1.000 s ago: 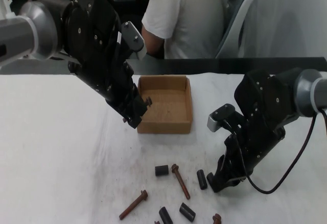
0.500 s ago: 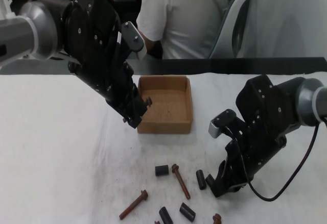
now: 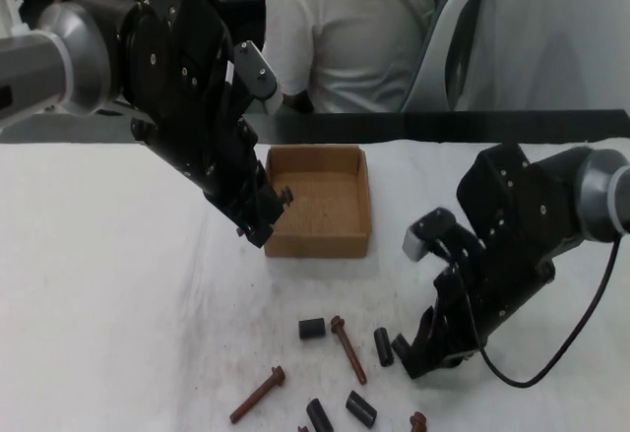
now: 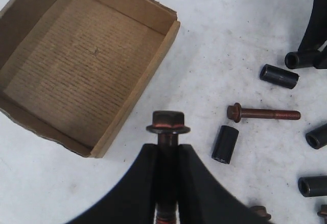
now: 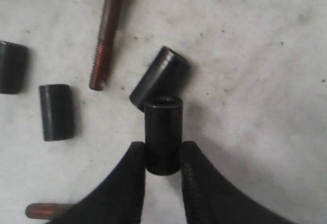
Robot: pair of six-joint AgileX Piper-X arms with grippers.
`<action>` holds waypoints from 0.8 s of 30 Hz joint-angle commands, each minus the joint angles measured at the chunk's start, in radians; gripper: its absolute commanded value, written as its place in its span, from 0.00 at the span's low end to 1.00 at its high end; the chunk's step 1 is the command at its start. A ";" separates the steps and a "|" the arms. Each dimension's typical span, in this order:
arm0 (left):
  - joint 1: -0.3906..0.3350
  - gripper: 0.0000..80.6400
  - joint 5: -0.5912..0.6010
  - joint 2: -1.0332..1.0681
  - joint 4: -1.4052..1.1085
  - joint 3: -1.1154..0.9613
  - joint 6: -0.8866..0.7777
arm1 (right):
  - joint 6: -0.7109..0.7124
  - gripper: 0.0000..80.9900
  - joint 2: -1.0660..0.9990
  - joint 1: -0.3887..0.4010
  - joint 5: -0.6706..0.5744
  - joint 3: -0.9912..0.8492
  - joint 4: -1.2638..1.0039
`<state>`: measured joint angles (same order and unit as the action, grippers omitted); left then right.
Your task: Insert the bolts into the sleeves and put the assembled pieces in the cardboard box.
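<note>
While my left jaws pinch a bolt (image 4: 168, 128) by its shank beside the box (image 4: 140, 84) and my right jaws clamp a sleeve (image 5: 163, 134) low over the bench (image 5: 255, 81), I should raise the sleeve, align bore with shank, slide gently.

- The left gripper (image 3: 271, 214) is holding a rusty brown metal bolt (image 3: 285, 196) beside the brown cardboard box (image 3: 317, 247).
- The right gripper (image 3: 406, 345) is holding a short black sleeve (image 3: 382, 345).

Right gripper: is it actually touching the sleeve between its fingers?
Touching. The right wrist view shows the right gripper shut on the sleeve, with both fingers pressed against its sides and no gap.
</note>
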<state>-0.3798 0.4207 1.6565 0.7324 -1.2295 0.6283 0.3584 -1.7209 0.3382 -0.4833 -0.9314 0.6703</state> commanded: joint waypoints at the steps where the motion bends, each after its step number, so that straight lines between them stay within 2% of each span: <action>1: 0.002 0.00 0.007 -0.020 -0.011 -0.007 -0.014 | 0.007 0.01 0.094 0.001 -0.054 -0.042 -0.030; 7: 0.002 0.00 0.036 -0.020 -0.020 -0.008 -0.045 | -0.119 0.01 0.163 0.001 -0.189 -0.066 -0.110; 10: 0.002 0.00 0.129 -0.020 -0.056 -0.008 -0.112 | -0.169 0.01 0.166 0.005 -0.259 -0.066 -0.146; 16: 0.002 0.00 0.401 -0.020 -0.369 -0.008 -0.441 | -0.184 0.01 0.166 0.046 -0.257 -0.066 -0.159; 20: 0.002 0.00 0.469 -0.020 -0.655 -0.008 -0.681 | -0.194 0.01 0.166 0.077 -0.257 -0.066 -0.172; 24: 0.005 0.00 0.502 -0.020 -0.845 0.002 -0.829 | -0.243 0.01 0.166 0.082 -0.282 -0.066 -0.214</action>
<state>-0.3798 0.8631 1.6565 0.0525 -1.2295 -0.0235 0.1274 -1.5639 0.4192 -0.7432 -0.9909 0.4776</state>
